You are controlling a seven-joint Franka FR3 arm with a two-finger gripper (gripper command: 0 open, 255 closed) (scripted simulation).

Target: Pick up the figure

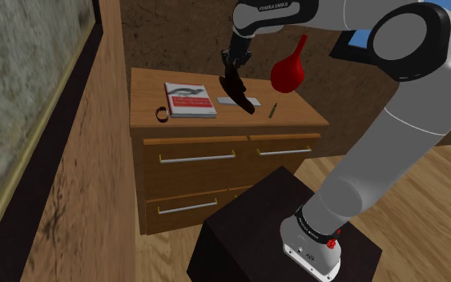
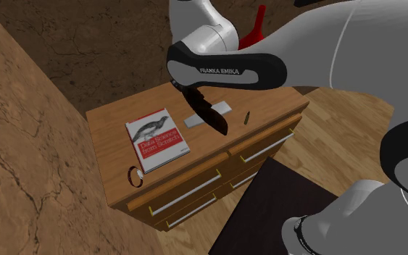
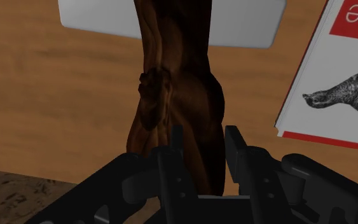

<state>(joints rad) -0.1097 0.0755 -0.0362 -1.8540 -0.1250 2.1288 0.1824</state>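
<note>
White arm (image 1: 408,96) reaches from dark box stand (image 1: 247,232) over wooden dresser (image 1: 147,88) with four drawers. Red-and-white book (image 1: 190,100) lies flat on dresser top. Red vase (image 1: 287,72) stands at back, behind arm. Dark brown figure (image 1: 237,90) hangs tilted over dresser top, above grey flat slab (image 3: 95,16), beside book. Black gripper (image 3: 204,137) has fingers clamped on figure's near end. Small dark ring (image 1: 162,114) near front corner. Thin stick (image 1: 271,110) lies past slab.

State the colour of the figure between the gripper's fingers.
Dark brown figure, nearly black in places; clearest in the wrist view.
</note>
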